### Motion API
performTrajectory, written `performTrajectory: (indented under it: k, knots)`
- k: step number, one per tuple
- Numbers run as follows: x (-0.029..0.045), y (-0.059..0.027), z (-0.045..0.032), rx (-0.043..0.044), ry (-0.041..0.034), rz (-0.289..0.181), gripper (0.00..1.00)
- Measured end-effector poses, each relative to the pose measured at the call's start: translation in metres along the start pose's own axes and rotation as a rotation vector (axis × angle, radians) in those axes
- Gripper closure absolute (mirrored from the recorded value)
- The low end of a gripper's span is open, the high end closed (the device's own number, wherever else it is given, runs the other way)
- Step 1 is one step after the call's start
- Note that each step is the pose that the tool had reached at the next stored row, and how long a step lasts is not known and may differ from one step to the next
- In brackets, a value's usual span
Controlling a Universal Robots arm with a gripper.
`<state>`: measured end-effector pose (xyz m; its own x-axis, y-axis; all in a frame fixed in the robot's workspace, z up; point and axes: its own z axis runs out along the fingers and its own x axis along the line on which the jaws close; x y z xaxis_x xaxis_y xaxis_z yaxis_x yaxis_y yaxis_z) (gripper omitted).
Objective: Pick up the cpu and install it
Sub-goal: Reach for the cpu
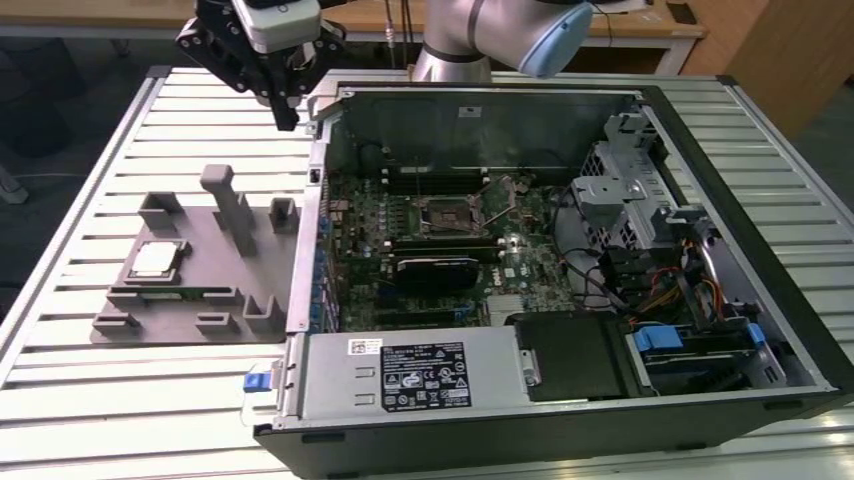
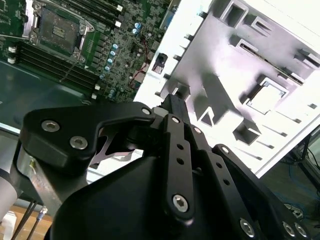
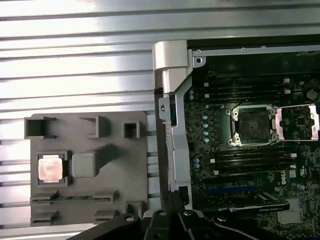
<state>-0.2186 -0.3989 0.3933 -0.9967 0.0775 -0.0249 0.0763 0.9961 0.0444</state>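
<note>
While I watch from the exterior view, the black two-fingered gripper (image 1: 286, 118) hangs above the silvery slatted metal table (image 1: 80, 200), close to the far corner of the open black computer case (image 1: 787, 300) on the exterior view's left. Its fingers (image 3: 172, 200) are drawn together with nothing between them. The cpu (image 1: 155, 260), a small flat square chip with a silvery metal top, lies flat in a square pocket of the grey plastic holder tray (image 1: 200, 290), which sits on the table just beside the case. In the first wrist view I see the chip (image 3: 51, 168) seated in that same pocket, well apart from the gripper. Inside the case, the green motherboard (image 1: 534, 270) carries the square processor socket (image 1: 451, 213), which in the first wrist view (image 3: 250, 125) stands open with its metal retaining frame (image 3: 297, 122) swung aside. The silver robot arm with a pale blue joint cap (image 1: 554, 40) rises behind the case. Beyond the table I make out a light wooden bench top (image 1: 627, 30) and a wooden panel (image 1: 781, 50) at the exterior view's right.
</note>
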Motion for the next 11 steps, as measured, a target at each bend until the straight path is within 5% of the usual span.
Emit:
performTrajectory:
  k: [11]
  knots:
    - [0.0125,-0.0009,-0.0003,0.0,-0.0001,0.0,0.89]
